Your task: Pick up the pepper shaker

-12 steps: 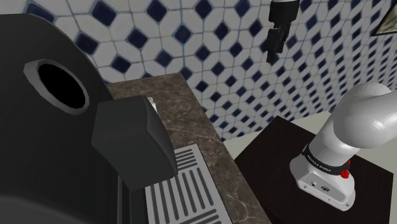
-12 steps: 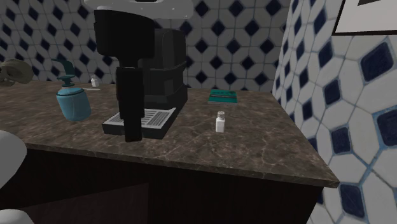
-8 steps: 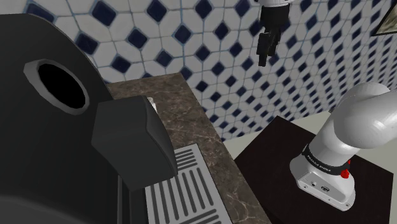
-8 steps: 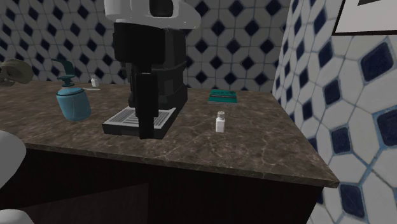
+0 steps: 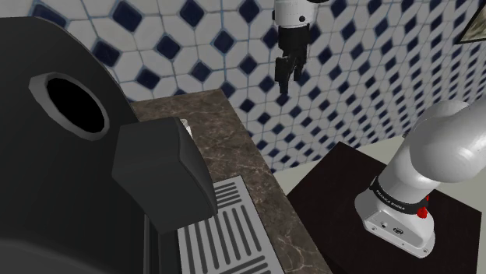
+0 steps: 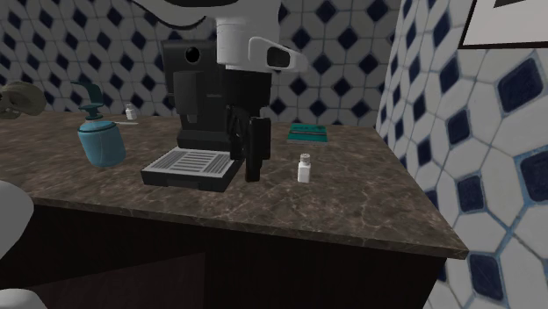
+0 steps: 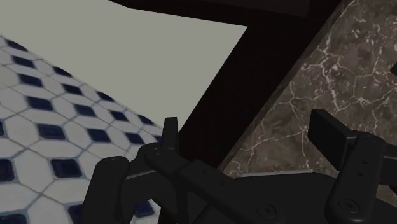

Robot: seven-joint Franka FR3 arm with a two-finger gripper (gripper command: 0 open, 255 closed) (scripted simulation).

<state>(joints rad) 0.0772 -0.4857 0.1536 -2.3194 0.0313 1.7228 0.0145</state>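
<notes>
The second exterior view gives the clearest look at the pepper shaker (image 6: 304,168). It is a small white bottle with a cap, standing upright on the dark marbled counter (image 6: 351,206), a little right of the frame's centre. A teal flat thing (image 6: 307,132) lies behind it, near the tiled wall. The gripper (image 6: 252,174) hangs just left of the shaker in the picture, pointing straight down from the white wrist (image 6: 246,35) at top centre. It is in front of the black coffee machine (image 6: 202,97) and beside the drip tray (image 6: 189,165), and a gap separates it from the shaker. A blue soap dispenser (image 6: 99,140) sits at the frame's left.

The shoulder view shows the arm's root: the white base (image 5: 401,214) sits on the dark stand (image 5: 327,194) at lower right. There the gripper is high at top centre against the tiled wall (image 5: 374,86), and the coffee machine covers the left half.

In the wrist view the two black fingers (image 7: 170,132) stand apart with nothing between them. Beyond them are the counter's edge and the dark cabinet front (image 7: 254,70) beside it.
</notes>
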